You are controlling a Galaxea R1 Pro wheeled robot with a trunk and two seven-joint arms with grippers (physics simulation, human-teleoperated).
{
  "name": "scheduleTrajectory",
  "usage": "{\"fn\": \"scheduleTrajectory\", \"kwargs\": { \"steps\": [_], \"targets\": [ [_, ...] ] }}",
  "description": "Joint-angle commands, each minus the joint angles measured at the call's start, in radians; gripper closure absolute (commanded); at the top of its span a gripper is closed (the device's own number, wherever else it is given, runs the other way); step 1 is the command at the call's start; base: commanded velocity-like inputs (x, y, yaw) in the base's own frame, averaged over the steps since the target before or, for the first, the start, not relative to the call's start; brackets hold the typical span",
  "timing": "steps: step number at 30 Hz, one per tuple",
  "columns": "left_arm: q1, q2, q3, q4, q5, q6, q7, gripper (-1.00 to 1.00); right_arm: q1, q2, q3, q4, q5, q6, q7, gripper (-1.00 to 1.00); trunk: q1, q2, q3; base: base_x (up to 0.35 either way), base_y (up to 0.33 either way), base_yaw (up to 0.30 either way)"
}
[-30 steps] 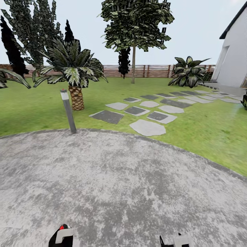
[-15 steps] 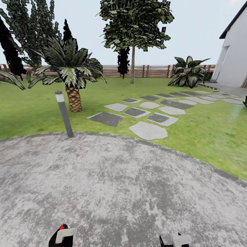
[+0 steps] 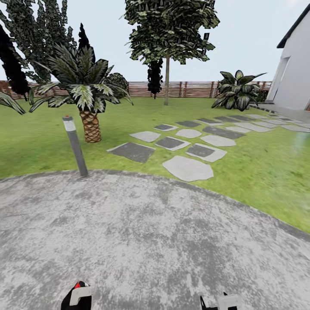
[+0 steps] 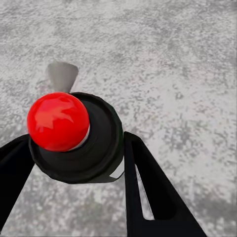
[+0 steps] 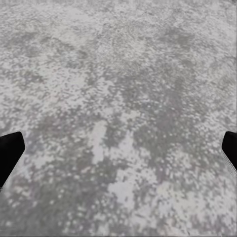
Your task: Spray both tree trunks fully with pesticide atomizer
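On grey paving, atomizer in hand.
My left gripper (image 4: 74, 163) clamps the red-topped atomizer (image 4: 74, 133); my right gripper (image 5: 118, 153) hangs spread apart; several trees stand ahead.

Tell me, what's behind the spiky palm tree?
Behind the short palm stand dark conifers, a round bush and the brown slat fence. The palm's fronds cover the fence and the ground right behind it.
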Motion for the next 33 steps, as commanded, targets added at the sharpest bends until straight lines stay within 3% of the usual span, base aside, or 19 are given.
{"fn": "scheduleTrajectory", "kwargs": {
  "steps": [1,33],
  "targets": [
    [0.000,0.000,0.000,0.000,0.000,0.000,0.000,1.00,0.000,0.000,0.000,0.000,0.000,0.000,0.000,-1.00,0.000,0.000,0.000,0.339,0.000,0.000],
    [0.000,0.000,0.000,0.002,0.000,0.000,0.000,1.00,0.000,0.000,0.000,0.000,0.000,0.000,0.000,-1.00,0.000,0.000,0.000,0.339,0.000,0.000]
  ]
}}
